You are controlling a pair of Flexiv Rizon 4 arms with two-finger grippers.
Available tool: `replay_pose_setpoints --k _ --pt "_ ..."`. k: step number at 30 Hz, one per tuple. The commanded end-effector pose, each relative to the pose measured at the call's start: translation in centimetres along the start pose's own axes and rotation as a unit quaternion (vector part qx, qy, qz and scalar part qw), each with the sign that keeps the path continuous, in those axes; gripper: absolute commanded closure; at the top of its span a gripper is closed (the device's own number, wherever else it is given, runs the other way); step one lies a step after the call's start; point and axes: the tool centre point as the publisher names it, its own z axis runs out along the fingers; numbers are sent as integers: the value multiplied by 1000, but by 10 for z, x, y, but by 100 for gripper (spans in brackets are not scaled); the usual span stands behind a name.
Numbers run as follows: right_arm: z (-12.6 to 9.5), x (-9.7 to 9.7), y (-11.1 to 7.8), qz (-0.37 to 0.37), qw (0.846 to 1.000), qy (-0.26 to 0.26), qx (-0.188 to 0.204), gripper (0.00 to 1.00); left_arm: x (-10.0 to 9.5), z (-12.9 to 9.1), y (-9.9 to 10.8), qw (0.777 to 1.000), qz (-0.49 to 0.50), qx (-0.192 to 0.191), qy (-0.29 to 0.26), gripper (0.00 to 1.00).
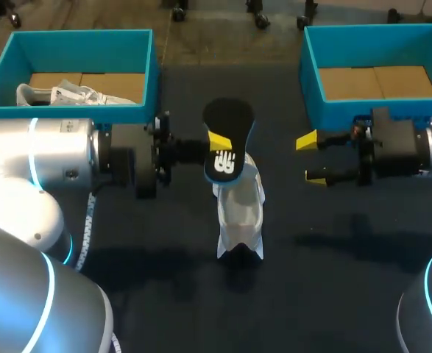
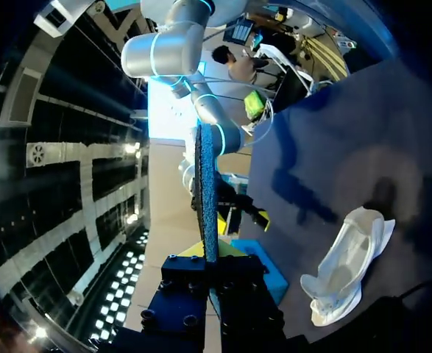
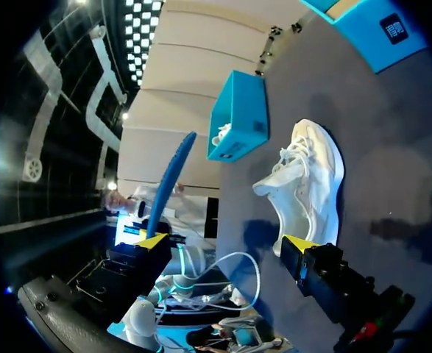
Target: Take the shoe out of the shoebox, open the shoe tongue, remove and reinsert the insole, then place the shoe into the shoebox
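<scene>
My left gripper (image 1: 217,143) is shut on the insole (image 1: 227,136), black with a blue rim and a white logo, and holds it up above the table's middle. In the left wrist view the insole (image 2: 207,184) stands edge-on between the fingers of that gripper (image 2: 209,257). The white shoe (image 1: 240,209) lies on the dark table just below the insole, heel toward me. My right gripper (image 1: 310,158) stands open to the right of the insole, with nothing between its fingers. From the right wrist view, the shoe (image 3: 309,180) and insole (image 3: 171,180) lie ahead of the open gripper (image 3: 224,243).
A blue shoebox (image 1: 146,73) at the back left holds another white shoe (image 1: 61,95). A second blue shoebox (image 1: 307,81) at the back right shows only its cardboard floor. The dark tabletop (image 1: 333,272) lies in front.
</scene>
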Motion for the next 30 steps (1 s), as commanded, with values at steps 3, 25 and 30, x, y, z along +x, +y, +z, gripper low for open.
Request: replay_pose_setpoints --k 3,25,30 --pt "0 8 8 3 1000 22 10 0 20 -7 -6 999 37 2 -26 100" --pt "57 25 29 1 996 71 58 0 43 25 5 994 99 -11 -52 100" --pt "65 26 28 3 995 80 61 0 45 36 6 992 118 -3 -45 100"
